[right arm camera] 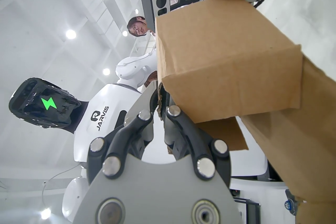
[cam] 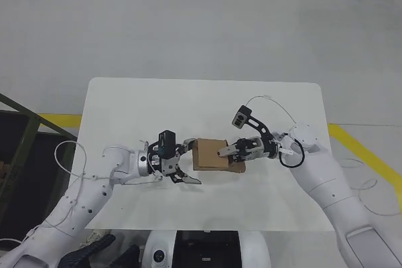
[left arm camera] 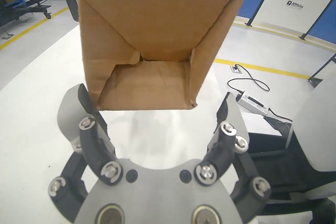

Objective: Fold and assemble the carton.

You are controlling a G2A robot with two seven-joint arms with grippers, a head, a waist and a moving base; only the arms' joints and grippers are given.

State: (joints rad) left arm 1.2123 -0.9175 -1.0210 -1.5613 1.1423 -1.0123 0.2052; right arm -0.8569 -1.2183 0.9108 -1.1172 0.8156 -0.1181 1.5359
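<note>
Slippage is risked: the carton (cam: 211, 155) is pinched by one edge in the closed right gripper (right arm camera: 160, 102), the wide-spread left gripper (left arm camera: 155, 110) being empty at its left.

The table (cam: 187, 107) is white and rectangular, with rounded corners and a smooth matte top. It stands on a grey floor (cam: 187, 33) marked with a yellow line (cam: 354, 142) that emerges at both short sides. A brown cardboard carton (cam: 211, 154) is located over the middle of the table, nearer the robot's edge, with its open end turned toward one short side. There is no contact between carton and table top.
</note>
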